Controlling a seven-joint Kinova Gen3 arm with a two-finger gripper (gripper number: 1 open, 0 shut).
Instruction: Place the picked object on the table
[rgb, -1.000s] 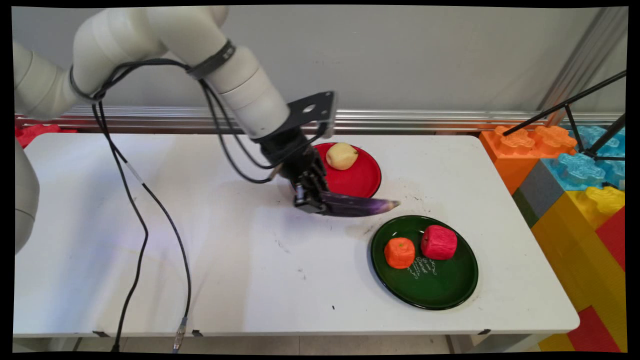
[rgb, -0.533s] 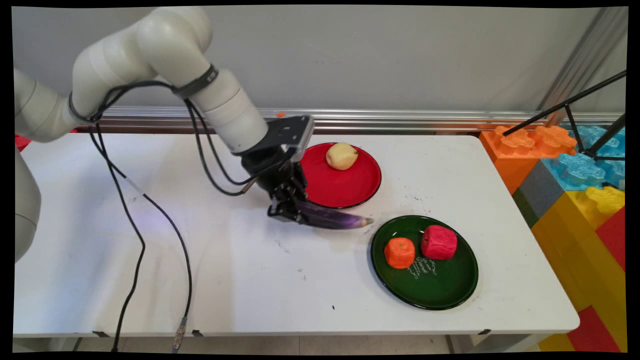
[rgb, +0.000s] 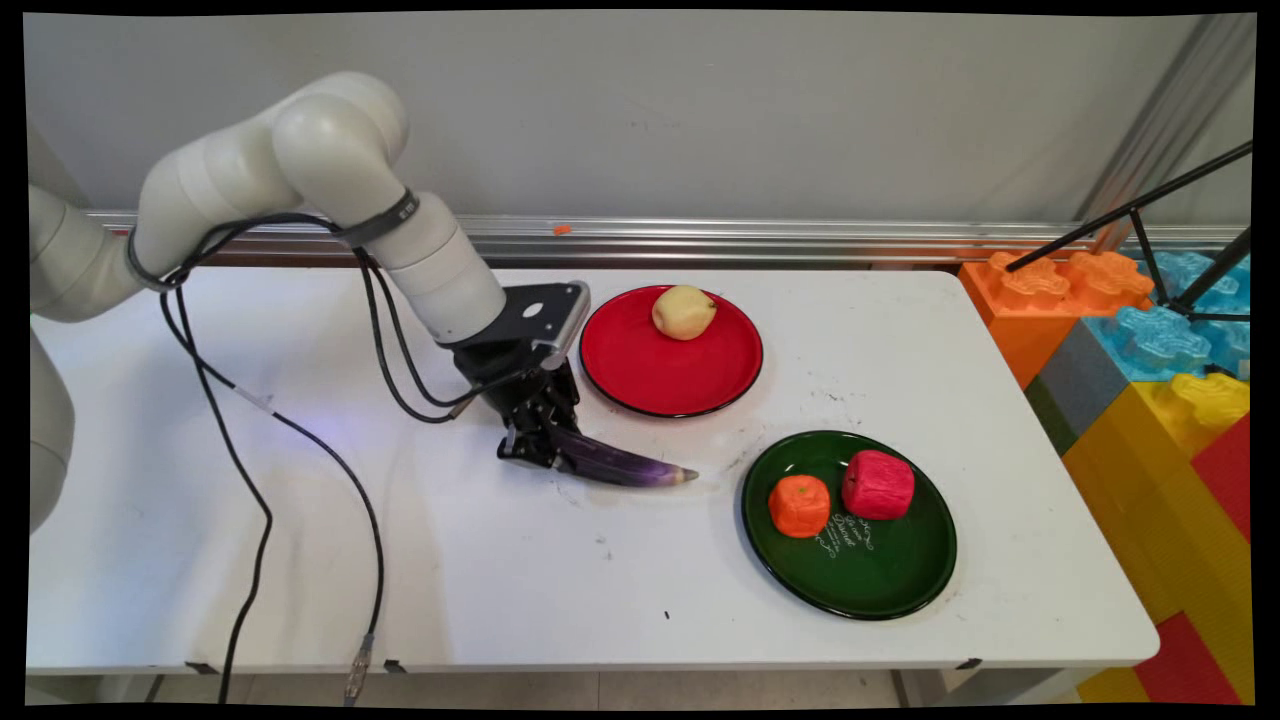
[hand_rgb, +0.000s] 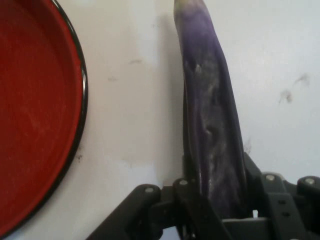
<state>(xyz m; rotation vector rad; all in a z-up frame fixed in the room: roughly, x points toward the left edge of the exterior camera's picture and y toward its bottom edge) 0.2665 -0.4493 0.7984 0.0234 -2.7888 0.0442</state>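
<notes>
- The white tabletop (rgb: 300, 560) is scuffed with small dark marks, mostly near its middle.
- A red plate (rgb: 690, 375) sits toward the far edge, with a dark rim.
- A dark green plate (rgb: 880, 575) sits nearer, to the right, well apart from the red one.
- A purple eggplant (rgb: 620, 467) is held low in the gripper, left of the green plate; whether it touches the surface I cannot tell.
- Black cables (rgb: 262, 520) trail across the left side.
</notes>
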